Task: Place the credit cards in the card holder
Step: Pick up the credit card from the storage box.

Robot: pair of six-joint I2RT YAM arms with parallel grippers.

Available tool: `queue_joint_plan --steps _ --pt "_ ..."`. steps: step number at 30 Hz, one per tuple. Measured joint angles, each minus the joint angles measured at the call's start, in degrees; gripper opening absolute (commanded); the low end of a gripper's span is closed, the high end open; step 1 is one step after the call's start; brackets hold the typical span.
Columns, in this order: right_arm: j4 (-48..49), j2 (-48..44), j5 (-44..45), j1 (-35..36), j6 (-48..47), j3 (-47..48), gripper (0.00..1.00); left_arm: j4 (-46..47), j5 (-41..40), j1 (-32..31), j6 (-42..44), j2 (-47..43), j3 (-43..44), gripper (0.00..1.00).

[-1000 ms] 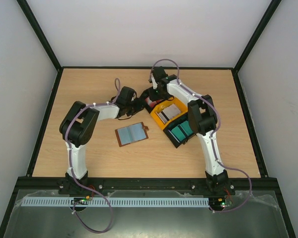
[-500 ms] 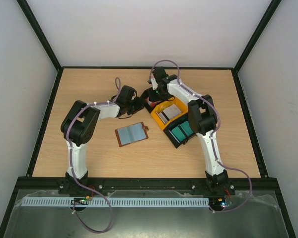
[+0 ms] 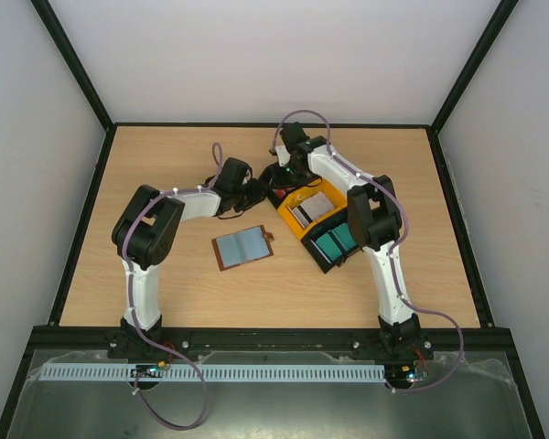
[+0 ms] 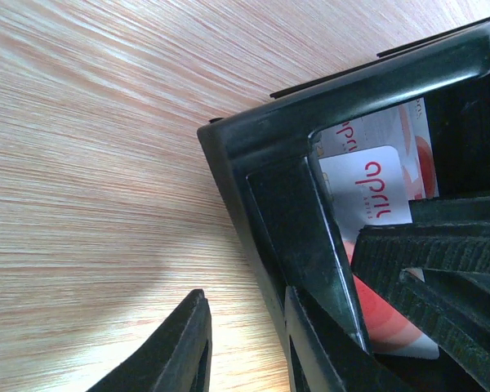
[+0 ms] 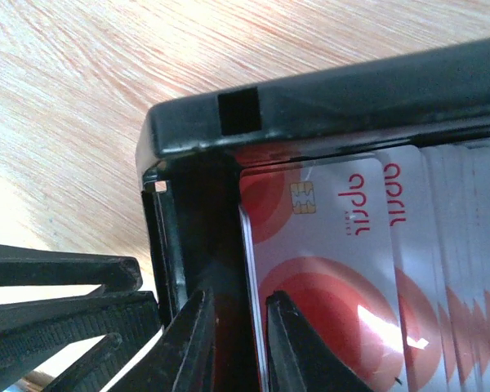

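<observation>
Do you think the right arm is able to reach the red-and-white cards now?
Probably yes: its end effector straddles the front card in the bin; nothing covers it.

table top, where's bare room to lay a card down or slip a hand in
Bare wood lies between the card holder and the near edge, and right of the right arm. Crowded: the far corner of the bin tray, where left claw and right claw meet.

Both arms extended forward, wrists angled inward and nearly meeting.
Left gripper (image 4: 243, 353) jaws slightly parted; right gripper (image 5: 238, 349) jaws narrowly spaced, closure undetermined.
</observation>
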Motion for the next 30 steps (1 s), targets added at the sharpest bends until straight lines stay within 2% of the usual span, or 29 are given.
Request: queue_joint_plan --steps 8,18,23,30 --pt "-0.42 -1.22 0.04 0.57 -0.83 -1.25 0.23 -0.13 -0.52 -0.02 0.57 0.0 0.0 0.24" --pt "-1.27 -0.76 3.34 2.34 -0.76 -0.61 0.15 -0.42 -0.55 -0.02 0.85 0.0 0.0 0.23" --pt "-1.33 -0.22 3.87 2.67 -0.44 0.02 0.05 -0.39 -0.55 -0.02 0.83 0.0 0.0 0.24" --pt "-1.31 -1.09 4.98 2.64 0.13 0.15 0.02 1.33 -0.76 -0.02 0.79 -0.81 -2.08 0.28"
